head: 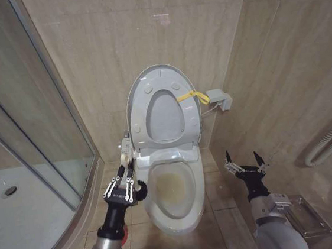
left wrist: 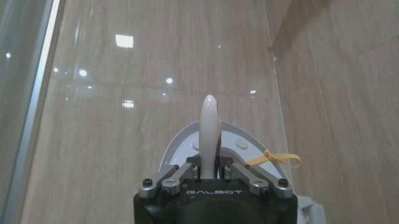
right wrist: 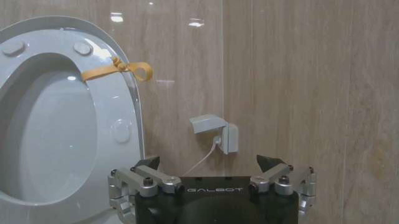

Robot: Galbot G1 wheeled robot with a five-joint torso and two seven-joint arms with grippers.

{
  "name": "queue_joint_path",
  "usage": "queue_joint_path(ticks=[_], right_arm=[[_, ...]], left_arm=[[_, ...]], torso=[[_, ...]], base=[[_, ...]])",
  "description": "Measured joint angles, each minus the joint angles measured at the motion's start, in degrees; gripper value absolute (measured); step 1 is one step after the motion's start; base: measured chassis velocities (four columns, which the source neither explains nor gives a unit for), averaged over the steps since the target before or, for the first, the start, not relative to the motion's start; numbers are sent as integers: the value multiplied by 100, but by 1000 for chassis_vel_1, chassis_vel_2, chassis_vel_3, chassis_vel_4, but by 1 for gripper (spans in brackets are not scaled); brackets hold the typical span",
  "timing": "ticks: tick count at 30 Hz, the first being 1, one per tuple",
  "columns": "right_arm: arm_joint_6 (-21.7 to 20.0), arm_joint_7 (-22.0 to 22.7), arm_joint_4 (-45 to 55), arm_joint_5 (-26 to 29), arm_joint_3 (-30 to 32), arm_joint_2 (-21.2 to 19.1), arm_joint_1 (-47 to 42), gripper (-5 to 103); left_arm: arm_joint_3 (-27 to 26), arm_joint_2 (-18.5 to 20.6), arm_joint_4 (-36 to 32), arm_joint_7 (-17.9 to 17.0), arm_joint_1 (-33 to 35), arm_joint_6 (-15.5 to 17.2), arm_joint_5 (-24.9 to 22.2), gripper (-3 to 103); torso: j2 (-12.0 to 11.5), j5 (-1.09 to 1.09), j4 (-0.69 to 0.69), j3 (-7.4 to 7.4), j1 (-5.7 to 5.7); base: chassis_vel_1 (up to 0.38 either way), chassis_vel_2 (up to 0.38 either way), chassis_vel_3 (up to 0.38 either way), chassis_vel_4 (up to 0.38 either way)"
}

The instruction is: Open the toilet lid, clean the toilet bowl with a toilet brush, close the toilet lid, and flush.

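The toilet lid (head: pixel 165 116) stands upright against the back wall with the seat ring in front of it; a yellow band (head: pixel 189 96) ties the two together. Below them the toilet bowl (head: pixel 199 183) lies exposed, white with yellowish staining inside. My left gripper (head: pixel 124 182) hovers beside the bowl's left rim, shut on the toilet brush handle (head: pixel 124 161), a white stick pointing up (left wrist: pixel 209 133). A bit of red (head: pixel 124 238) shows under my left wrist. My right gripper (head: pixel 247 165) is open to the right of the bowl, with nothing between its fingers (right wrist: pixel 269 163).
A glass shower enclosure (head: pixel 46 113) and its white tray (head: pixel 26 204) take up the left. A control panel (head: pixel 124 145) sticks out at the toilet's left side. A grey wall box (right wrist: pixel 215 130) with a cable sits right of the lid. A metal rack (head: pixel 309 216) lies at the right.
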Motion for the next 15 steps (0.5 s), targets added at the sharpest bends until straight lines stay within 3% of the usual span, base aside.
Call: queue_joint_path(ticks=[4, 7, 15], right_arm=[[0, 0, 0, 0, 0, 0, 0, 100], [0, 0, 0, 0, 0, 0, 0, 100], [0, 0, 0, 0, 0, 0, 0, 100]], left_arm=[[-267, -105, 230, -230, 249, -125, 184, 19], [-499, -197, 671, -464, 117, -134, 264, 19], [-765, -334, 1475, -690, -307, -173, 211, 19]], torso=[[0, 0, 1, 0, 0], [0, -1, 0, 0, 1], [0, -1, 0, 1, 1]], base=[[0, 0, 0, 0], [0, 0, 0, 0], [0, 0, 0, 0]])
